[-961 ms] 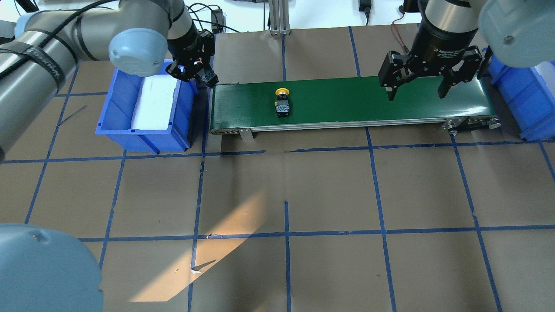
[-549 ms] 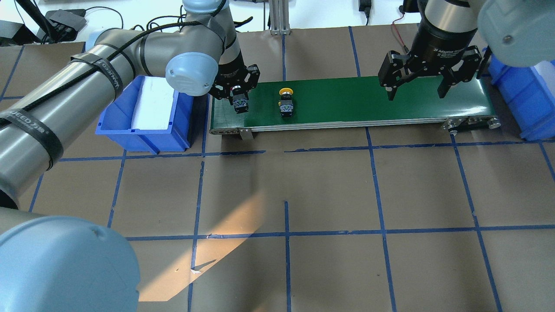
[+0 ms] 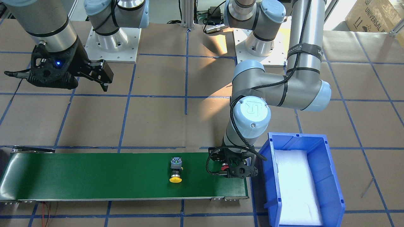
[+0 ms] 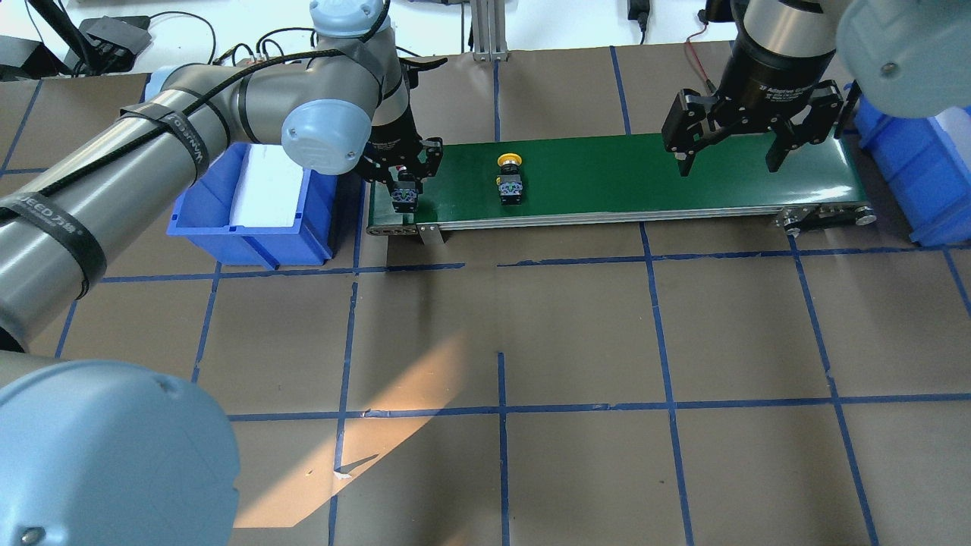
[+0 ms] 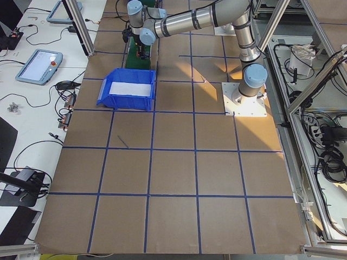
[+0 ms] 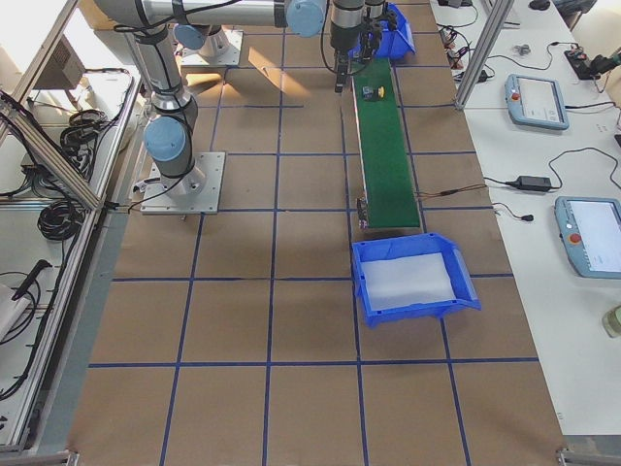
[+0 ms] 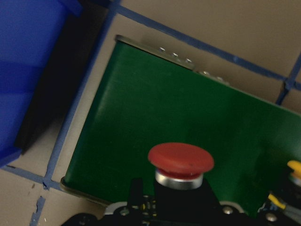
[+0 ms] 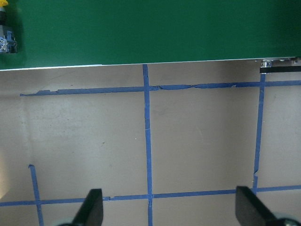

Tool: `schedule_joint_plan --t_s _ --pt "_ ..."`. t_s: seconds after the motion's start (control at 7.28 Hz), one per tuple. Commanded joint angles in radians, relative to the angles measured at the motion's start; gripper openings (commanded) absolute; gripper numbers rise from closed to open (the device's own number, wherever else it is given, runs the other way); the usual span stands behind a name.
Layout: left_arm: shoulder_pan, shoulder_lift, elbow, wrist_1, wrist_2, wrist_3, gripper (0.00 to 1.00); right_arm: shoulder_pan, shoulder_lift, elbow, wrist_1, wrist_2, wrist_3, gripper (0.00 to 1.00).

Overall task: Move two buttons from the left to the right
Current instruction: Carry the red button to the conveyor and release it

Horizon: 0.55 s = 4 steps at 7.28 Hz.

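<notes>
Red button (image 7: 181,162): you had it gripped by the dark body under the cap, low over the left end of the green belt (image 4: 645,174). I could not tell whether it touched the belt.
Left gripper (image 4: 402,188): clamped on the red button, cap pointing away from the wrist.
Yellow button (image 4: 509,180): it lay on its side on the belt, cap toward the far edge, a little to the right of the red one and apart from both grippers.
Right gripper (image 4: 728,168): spread wide and empty (the wrist view showed only belt and table between the fingers), over the bare table on the near side of the belt, well apart from the yellow button.
Handling: you were likely dealing with small, stiff parts, with some weight in the metal block. The smooth domed cap looked slippery, so the collar or the block's flat sides seemed the safer hold.
Bins: the left bin (image 4: 250,227) and right bin (image 4: 906,182) stood just off the belt's ends.
</notes>
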Motion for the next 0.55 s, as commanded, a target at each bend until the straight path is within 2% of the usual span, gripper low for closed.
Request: schedule_joint_plan --t_s 0.0,0.14,0.41 --pt "0.012 -0.011 0.002 0.001 -0.001 0.02 0.11 0.0 0.0 0.001 0.0 0.0 0.0 1.0" --pt "0.012 -0.014 0.003 0.001 -0.001 0.022 0.11 0.0 0.001 -0.001 0.0 0.0 0.0 1.0" --pt "0.015 -0.021 0.006 0.001 0.0 0.023 0.19 0.0 0.0 -0.001 0.0 0.0 0.0 1.0"
